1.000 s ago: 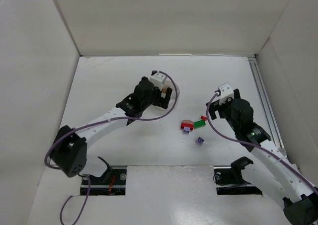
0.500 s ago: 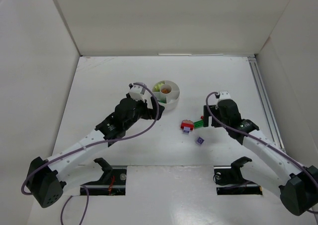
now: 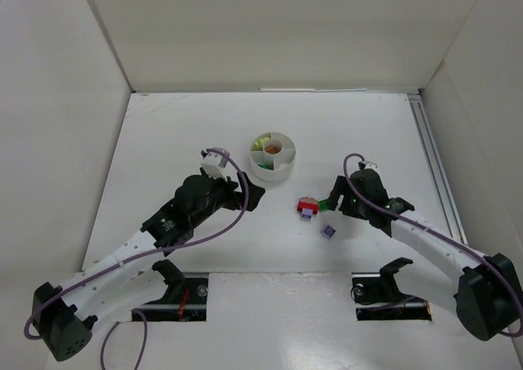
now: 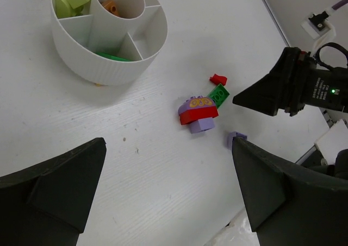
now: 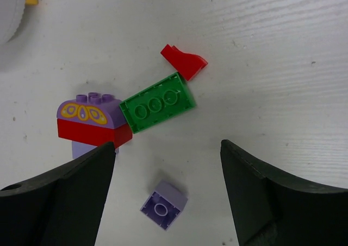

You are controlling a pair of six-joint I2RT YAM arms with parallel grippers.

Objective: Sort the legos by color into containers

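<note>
The white dish (image 3: pixel 273 156) stands at mid-table; in the left wrist view (image 4: pixel 109 67) it holds lime green, orange and dark green legos in separate sections. On the table lie a purple-red-purple stack (image 3: pixel 306 208) (image 5: pixel 92 121), a green brick (image 5: pixel 157 102), a small red piece (image 5: pixel 184 60) and a light purple brick (image 3: pixel 328 232) (image 5: pixel 164 203). My left gripper (image 3: pixel 249 194) (image 4: pixel 168 164) is open and empty, near-left of the dish. My right gripper (image 3: pixel 339 202) (image 5: pixel 167 148) is open and empty, low over the loose legos, with the green brick under its fingers.
White cardboard walls close in the table on the left, back and right. A metal rail (image 3: pixel 433 166) runs along the right side. A tiny yellow-orange bit (image 4: pixel 98 84) lies at the dish's base. Two slots (image 3: pixel 172 292) sit at the near edge.
My left arm has pulled back from over the dish toward the near left, uncovering it. My right gripper has dropped lower and nearer to the loose legos.
</note>
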